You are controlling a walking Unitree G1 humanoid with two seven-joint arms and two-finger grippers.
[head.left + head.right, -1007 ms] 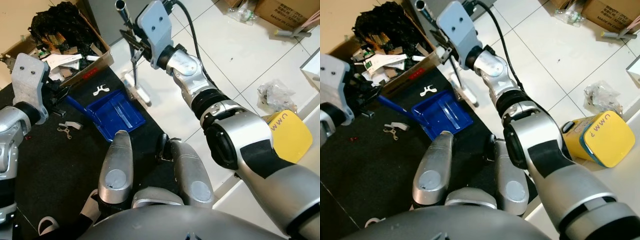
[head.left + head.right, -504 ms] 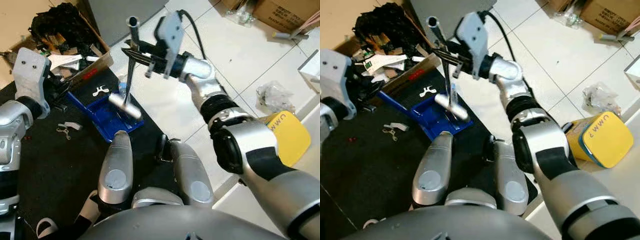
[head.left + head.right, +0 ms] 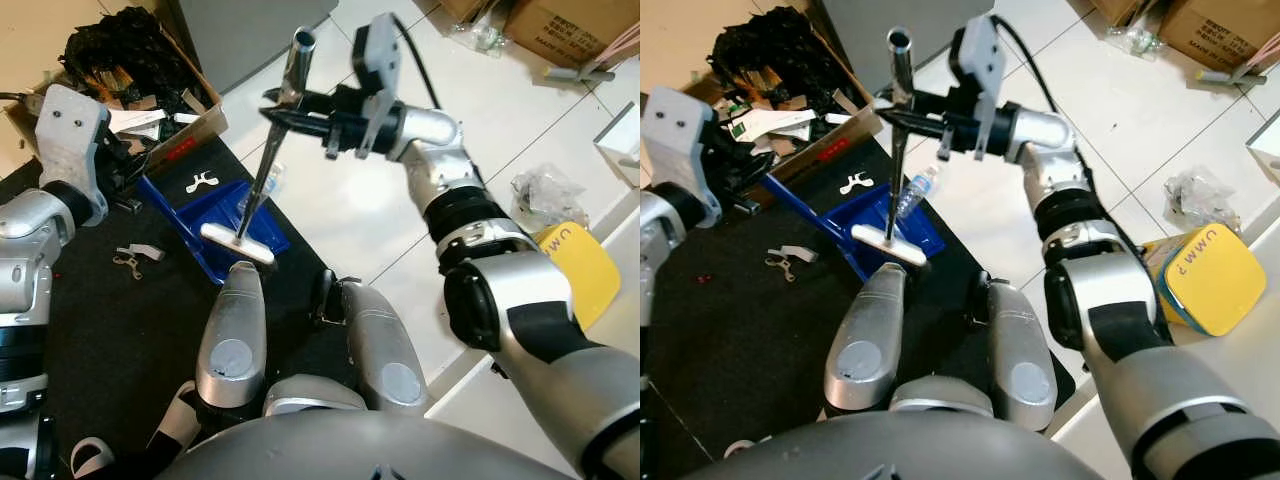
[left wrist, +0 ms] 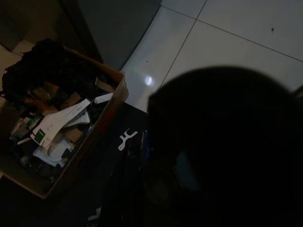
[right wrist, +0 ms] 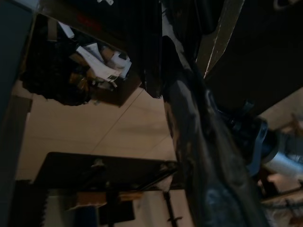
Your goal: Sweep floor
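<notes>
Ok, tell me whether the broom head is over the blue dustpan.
Yes: held by the right gripper, the broom has its pale head over the blue dustpan.

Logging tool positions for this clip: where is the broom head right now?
In the eye views, the broom head sits over the near end of the blue dustpan on the black mat, ahead-left, its pole held by the right claw.

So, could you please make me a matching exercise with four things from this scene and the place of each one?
Things:
1. broom
2. plastic bottle
3. blue dustpan
4. yellow container

Places:
A. on the white tiles beside the robot's right arm
B. lying in the dustpan
C. on the black mat, next to the cardboard box
D. gripped by the right gripper

Pairs: 1-D, 2-B, 3-C, 4-A
</notes>
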